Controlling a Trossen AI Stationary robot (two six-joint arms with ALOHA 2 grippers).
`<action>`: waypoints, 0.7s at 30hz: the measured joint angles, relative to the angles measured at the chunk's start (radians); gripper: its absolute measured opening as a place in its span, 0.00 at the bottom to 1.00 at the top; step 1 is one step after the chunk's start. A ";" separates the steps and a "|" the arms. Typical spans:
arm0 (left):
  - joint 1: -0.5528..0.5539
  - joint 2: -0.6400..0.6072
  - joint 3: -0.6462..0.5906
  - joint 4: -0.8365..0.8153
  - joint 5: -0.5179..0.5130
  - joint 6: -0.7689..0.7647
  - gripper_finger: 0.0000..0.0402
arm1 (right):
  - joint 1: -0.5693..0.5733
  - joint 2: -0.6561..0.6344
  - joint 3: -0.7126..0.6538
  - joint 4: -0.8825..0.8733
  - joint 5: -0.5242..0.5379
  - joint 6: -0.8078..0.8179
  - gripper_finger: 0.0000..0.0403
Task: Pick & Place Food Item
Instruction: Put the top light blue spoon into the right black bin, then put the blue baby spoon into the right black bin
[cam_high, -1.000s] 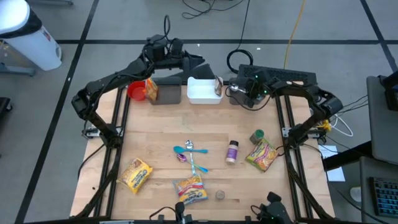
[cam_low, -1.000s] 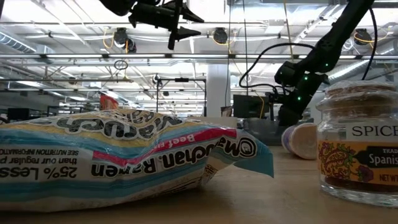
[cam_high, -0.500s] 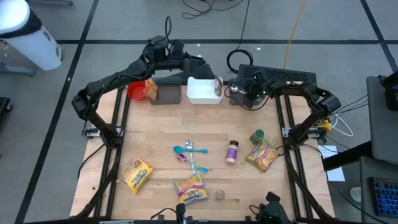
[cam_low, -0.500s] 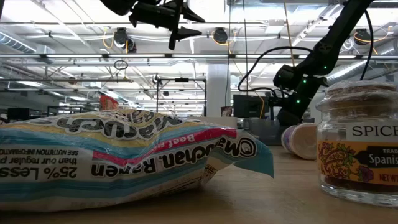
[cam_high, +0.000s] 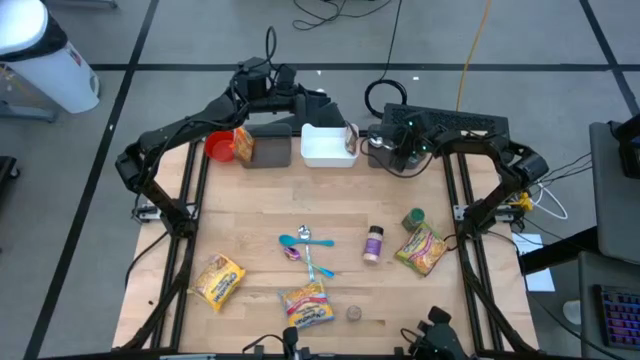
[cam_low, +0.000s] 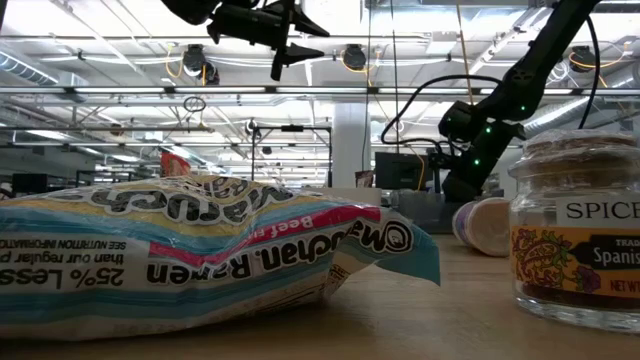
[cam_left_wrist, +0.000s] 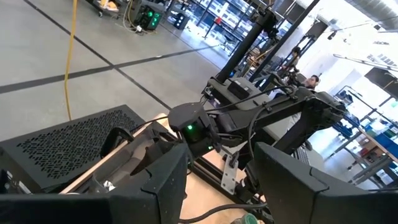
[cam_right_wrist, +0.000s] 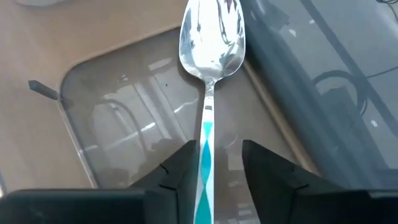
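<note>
Your right gripper (cam_right_wrist: 208, 163) sits at the bench's (cam_high: 260, 215) far edge over a clear container (cam_right_wrist: 155, 124), its jaws slightly apart around a teal-handled spoon (cam_right_wrist: 208, 93), while your left gripper (cam_left_wrist: 214, 180) hovers with jaws apart above the white bin (cam_high: 322, 147).

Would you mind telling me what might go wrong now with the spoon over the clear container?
1. The right gripper has its fingers parted around the spoon, so the spoon may slip out crooked.
2. The spoon's bowl reaches past the clear container rim, so it could land across the edge rather than inside.
</note>
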 joint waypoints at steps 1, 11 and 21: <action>0.000 0.000 0.000 0.000 0.000 0.000 0.49 | 0.000 -0.006 0.000 0.002 0.000 0.000 0.32; 0.000 0.000 0.000 0.000 0.000 0.000 0.49 | 0.004 -0.079 0.000 0.038 0.000 0.030 0.37; 0.003 -0.027 0.000 -0.003 0.021 0.063 0.49 | 0.048 -0.325 0.000 0.065 -0.003 0.148 0.37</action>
